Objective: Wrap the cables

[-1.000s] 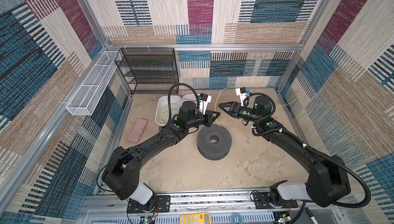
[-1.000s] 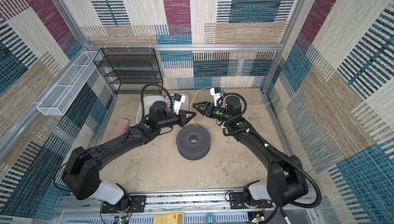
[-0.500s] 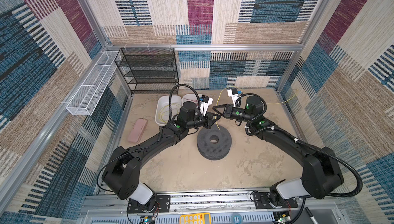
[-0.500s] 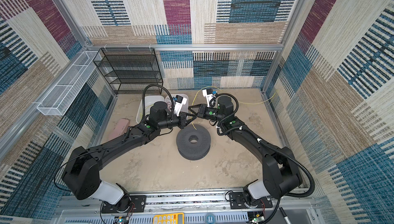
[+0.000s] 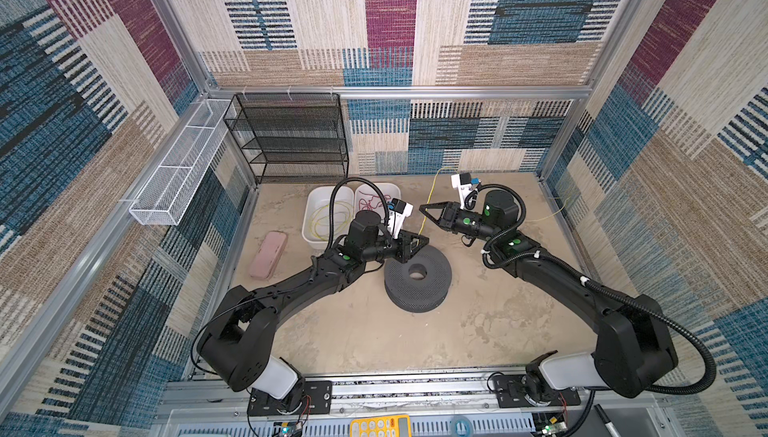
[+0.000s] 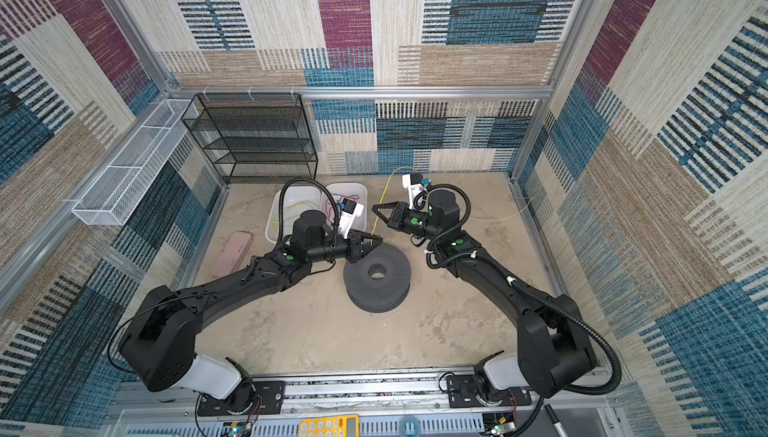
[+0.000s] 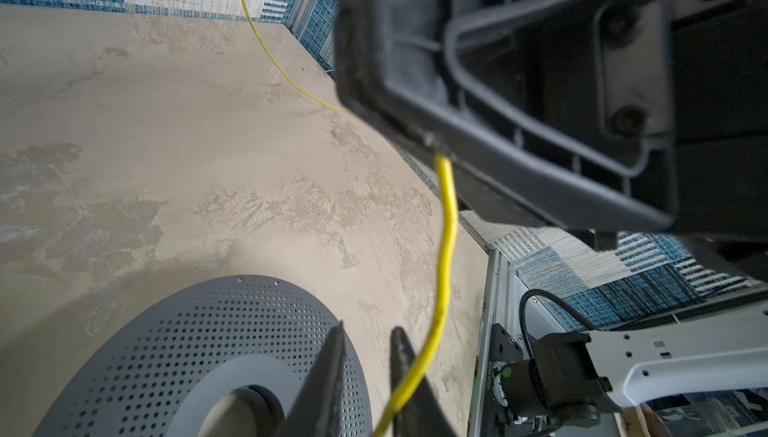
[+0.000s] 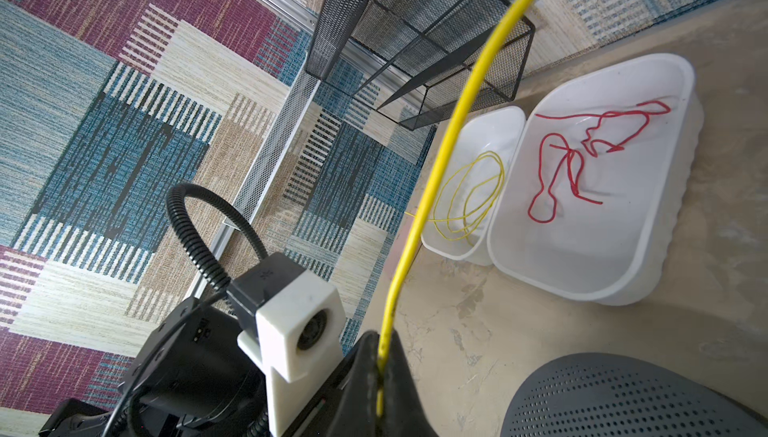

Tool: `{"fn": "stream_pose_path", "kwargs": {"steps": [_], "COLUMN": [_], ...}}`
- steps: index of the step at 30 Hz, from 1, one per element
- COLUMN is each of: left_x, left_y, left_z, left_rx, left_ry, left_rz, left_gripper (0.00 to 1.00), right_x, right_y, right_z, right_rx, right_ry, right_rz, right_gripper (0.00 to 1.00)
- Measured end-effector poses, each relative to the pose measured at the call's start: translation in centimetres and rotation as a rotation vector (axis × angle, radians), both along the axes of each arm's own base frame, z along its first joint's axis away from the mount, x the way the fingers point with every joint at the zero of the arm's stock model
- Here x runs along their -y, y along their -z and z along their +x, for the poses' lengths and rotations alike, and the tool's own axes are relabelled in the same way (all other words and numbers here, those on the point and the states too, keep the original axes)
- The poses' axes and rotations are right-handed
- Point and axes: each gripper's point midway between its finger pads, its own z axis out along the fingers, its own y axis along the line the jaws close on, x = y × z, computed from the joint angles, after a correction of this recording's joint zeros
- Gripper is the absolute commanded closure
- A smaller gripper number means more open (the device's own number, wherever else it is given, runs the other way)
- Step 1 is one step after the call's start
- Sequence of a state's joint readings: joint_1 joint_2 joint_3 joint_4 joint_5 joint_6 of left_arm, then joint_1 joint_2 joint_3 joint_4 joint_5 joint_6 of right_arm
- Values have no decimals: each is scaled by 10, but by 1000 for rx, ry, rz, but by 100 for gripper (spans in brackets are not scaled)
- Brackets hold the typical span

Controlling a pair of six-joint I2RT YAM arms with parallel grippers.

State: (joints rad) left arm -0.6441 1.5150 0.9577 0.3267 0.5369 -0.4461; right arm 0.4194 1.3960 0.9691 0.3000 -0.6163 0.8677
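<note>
Right gripper [image 5: 421,206] now pinches the yellow cable [image 7: 449,248], open a second ago; left gripper [image 7: 369,331] slightly parted over spool [image 5: 432,285] rim, cable running loose past it. Bare tabletop [image 5: 498,322] in front.

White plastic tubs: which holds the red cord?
The white plastic tub on the right in both top views: it holds the thin red cord; the other tub holds coiled yellow wire.
</note>
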Motion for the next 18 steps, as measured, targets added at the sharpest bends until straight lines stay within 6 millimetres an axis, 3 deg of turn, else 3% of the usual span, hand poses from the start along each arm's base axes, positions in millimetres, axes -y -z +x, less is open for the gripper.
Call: {"fn": "stream_pose_path", "kwargs": {"steps": [5,9,10,13,14,18], "left_x": [-2,-6,-6,-7,-7,-7], "left_y": [-4,-4,-5,-5,-4,-4], "left_z": [-5,-8,-9,-9,-9,-8], "left_rx": [19,23,26,27,25,25], "left_ry": [3,-4,-5,-5,-5,-11], "left_rz": [-16,-19,-21,-22,-21,-19], "left_gripper": [100,100,100,100,100,100], "right_x": [2,1,0,0,1,2], "right_y": [0,2,2,2,3,16], "right_z": [1,0,0,-1,-1,-8], "right_rx": [-4,-12,-12,-18,-14,-36], "right_ry": [16,11,10,4,10,6], "right_rz": [-4,-7,-7,0,1,-6], "right_gripper": [100,100,96,64,58,53]}}
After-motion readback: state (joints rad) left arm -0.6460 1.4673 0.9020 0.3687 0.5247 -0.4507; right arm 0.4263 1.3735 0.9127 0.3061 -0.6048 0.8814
